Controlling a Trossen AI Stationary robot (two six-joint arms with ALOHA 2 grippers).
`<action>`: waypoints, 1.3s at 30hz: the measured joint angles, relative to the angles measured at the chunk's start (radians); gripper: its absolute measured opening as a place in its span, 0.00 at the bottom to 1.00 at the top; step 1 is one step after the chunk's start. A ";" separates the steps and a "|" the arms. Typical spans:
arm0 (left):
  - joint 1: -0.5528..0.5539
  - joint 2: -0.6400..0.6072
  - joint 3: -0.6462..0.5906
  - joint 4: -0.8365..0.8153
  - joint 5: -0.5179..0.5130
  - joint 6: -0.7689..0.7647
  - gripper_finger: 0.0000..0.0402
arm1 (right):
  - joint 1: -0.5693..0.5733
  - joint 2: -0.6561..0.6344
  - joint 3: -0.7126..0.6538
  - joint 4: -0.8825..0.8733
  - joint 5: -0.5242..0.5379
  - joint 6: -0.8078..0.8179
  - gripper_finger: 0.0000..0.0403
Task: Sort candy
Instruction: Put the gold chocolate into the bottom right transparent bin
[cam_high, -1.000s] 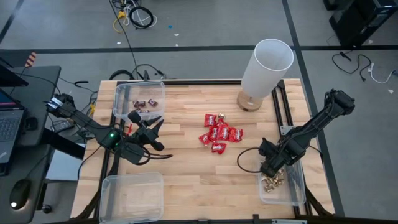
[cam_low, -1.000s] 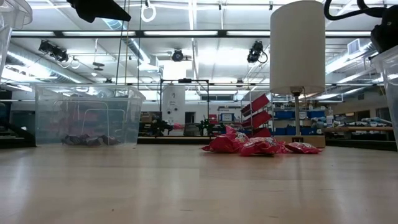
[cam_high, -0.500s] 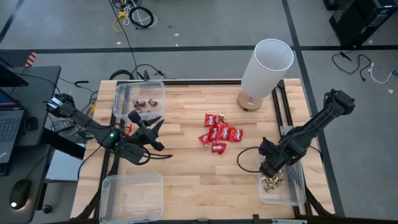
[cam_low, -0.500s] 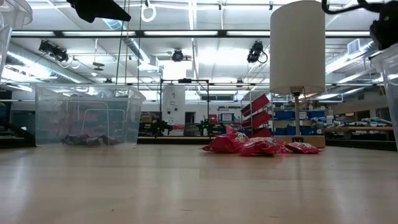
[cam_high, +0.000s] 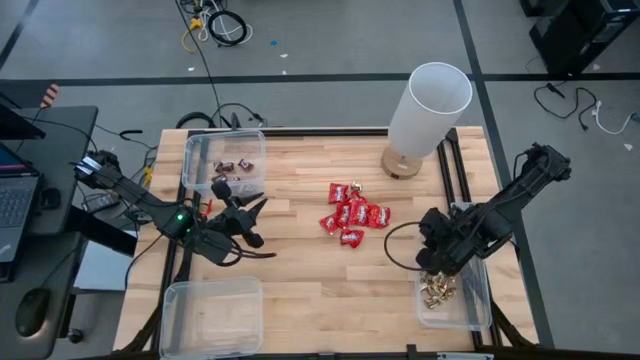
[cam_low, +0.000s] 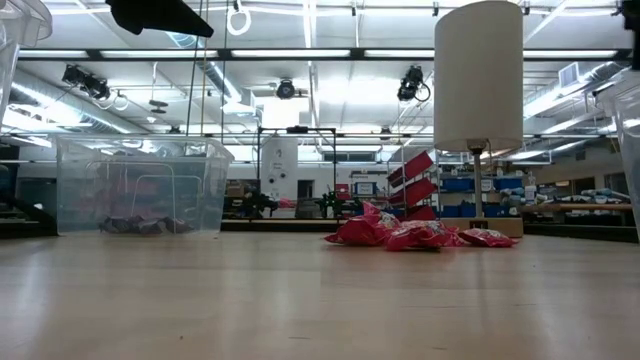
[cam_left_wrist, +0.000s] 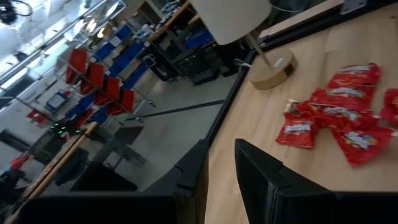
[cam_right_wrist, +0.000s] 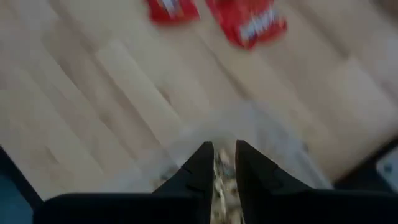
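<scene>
Surface (cam_high: 300, 270): your wooden top carries three clear bins, a lamp and the candy.
Lamp (cam_high: 428, 118): stands upright at the far edge, towards the right arm's side.
Bins: one at the far left (cam_high: 224, 160) holds dark bars; one at the near left (cam_high: 210, 318); one at the near right (cam_high: 462, 310) holds gold pieces (cam_high: 437, 293).
Red packets (cam_high: 353, 217): you see them heaped mid-surface, between the arms.
Left end effector (cam_high: 255, 222): raised beside the far-left bin, fingers a narrow gap apart, nothing between them.
Right end effector (cam_right_wrist: 222, 163): above the near-right bin's edge, fingers narrowly parted, nothing gripped.
</scene>
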 joint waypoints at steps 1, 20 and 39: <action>0.000 0.000 0.000 0.000 0.013 0.000 0.21 | -0.001 0.000 0.018 0.000 0.032 -0.021 0.13; 0.000 0.000 0.000 -0.001 0.035 -0.007 0.21 | -0.320 0.004 0.086 0.319 0.235 -0.659 0.13; 0.000 0.000 0.000 -0.009 0.035 -0.024 0.21 | -0.586 0.176 0.086 0.561 0.070 -0.964 0.13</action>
